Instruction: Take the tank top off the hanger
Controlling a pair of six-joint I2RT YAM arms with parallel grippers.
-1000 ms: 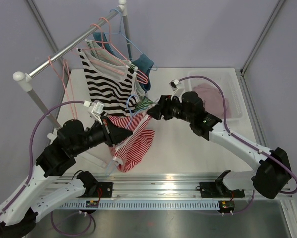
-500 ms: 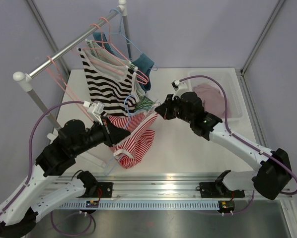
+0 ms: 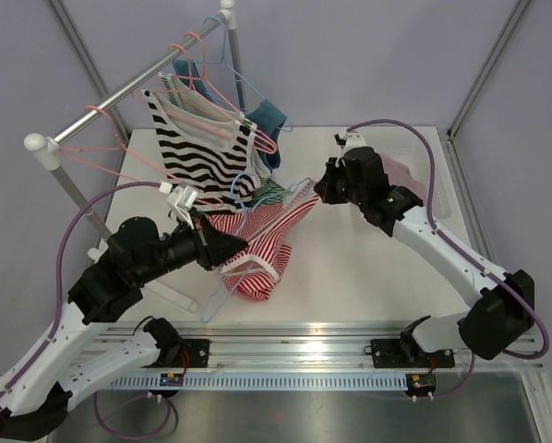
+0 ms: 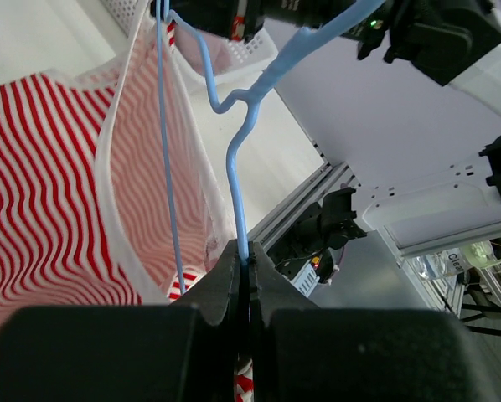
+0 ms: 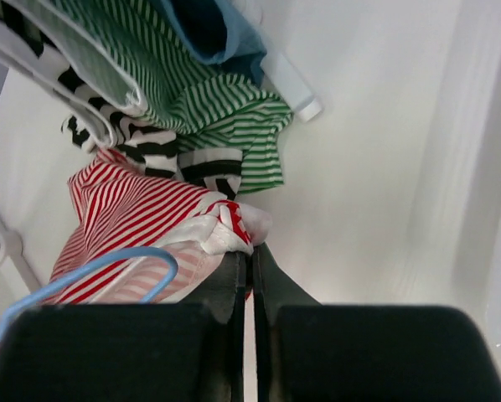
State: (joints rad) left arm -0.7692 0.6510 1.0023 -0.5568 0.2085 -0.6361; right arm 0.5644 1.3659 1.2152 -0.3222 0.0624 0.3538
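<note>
The red-and-white striped tank top (image 3: 262, 242) hangs stretched between my two grippers above the table. My left gripper (image 3: 237, 245) is shut on the thin blue wire hanger (image 4: 236, 180); in the left wrist view the wire runs straight up out of the closed jaws (image 4: 247, 256), with the tank top (image 4: 58, 184) draped to its left. My right gripper (image 3: 318, 190) is shut on a bunched white-edged corner of the tank top (image 5: 234, 224), right at its jaw tips (image 5: 251, 249). A loop of the blue hanger (image 5: 108, 270) still lies inside the fabric.
A clothes rail (image 3: 128, 88) on white posts crosses the back left, carrying pink hangers (image 3: 110, 138), a black-and-white striped top (image 3: 198, 157), a green striped garment (image 3: 272, 192) and a blue cloth (image 3: 267, 115). A clear bin (image 3: 424, 152) holding pink fabric stands at the right.
My right gripper closed on the tank top's corner and drew it back and to the right, stretching the fabric. The left gripper kept its hold on the hanger and barely moved.
</note>
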